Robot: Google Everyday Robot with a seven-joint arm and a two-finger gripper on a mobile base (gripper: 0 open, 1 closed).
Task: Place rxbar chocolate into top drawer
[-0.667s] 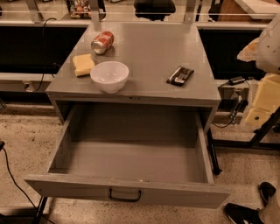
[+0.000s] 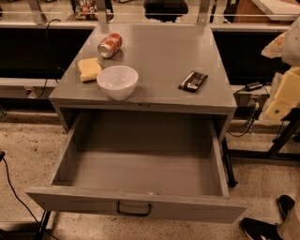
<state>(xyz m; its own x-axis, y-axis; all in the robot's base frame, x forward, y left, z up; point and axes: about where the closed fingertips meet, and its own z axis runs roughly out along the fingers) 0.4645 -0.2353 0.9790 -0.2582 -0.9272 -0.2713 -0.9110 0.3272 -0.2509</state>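
Camera view: rxbar chocolate (image 2: 193, 81) lies well apart from right-edge jaws, their state unclear

**Room and surroundings: one workstation, warm dim light**

- Floor (image 2: 18, 154): pale speckled stone, beige with dark flecks, on every side of the furniture.
- Cabinet (image 2: 61, 105): grey wood, centre of view; its tabletop (image 2: 164, 56) is flat and matt.
- Rear benches (image 2: 28, 51): a long dark run behind the cabinet, topped by a pale rail.
- Uprights (image 2: 102, 11): metal posts standing at the tabletop's far edge.
- Office chair (image 2: 165, 8): black, beyond the posts.
- Cable (image 2: 11, 187): black, trailing over the floor at left.
- Stand (image 2: 281, 140): black frame at right.
- Shoe (image 2: 258, 229): black, bottom right.
- Hand (image 2: 283, 93): pale, at the right edge, beside the cabinet.
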